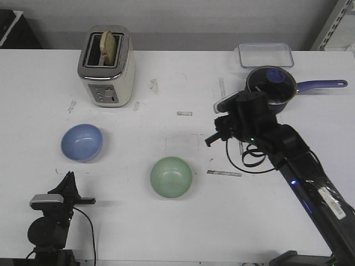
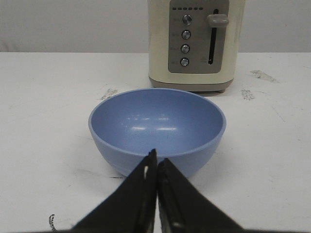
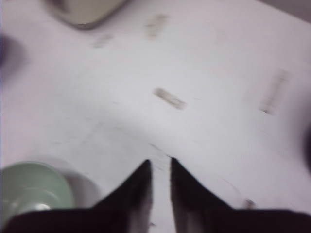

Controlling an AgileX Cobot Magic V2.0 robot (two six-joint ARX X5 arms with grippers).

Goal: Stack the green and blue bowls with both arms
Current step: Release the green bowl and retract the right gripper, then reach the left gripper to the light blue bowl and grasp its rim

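Front view shows the stacking not yet begun: the smooth, round periwinkle-blue bowl [image 1: 81, 142] sits toward the desk's [image 1: 166, 233] left edge, and the equally sized mint-green bowl [image 1: 171, 176] lies well apart nearer the front centre, both empty and upright with a faint matte sheen. The left gripper [image 2: 156, 162], its pointed black jaws together, hovers just before the blue bowl; the right gripper [image 3: 159, 167], jaws slightly apart, hangs empty beside the green one. Every grasp remains.

arms [image 1: 302, 166]: black; thin black cables | tool [image 2: 156, 167]: pointed (grey block behind)
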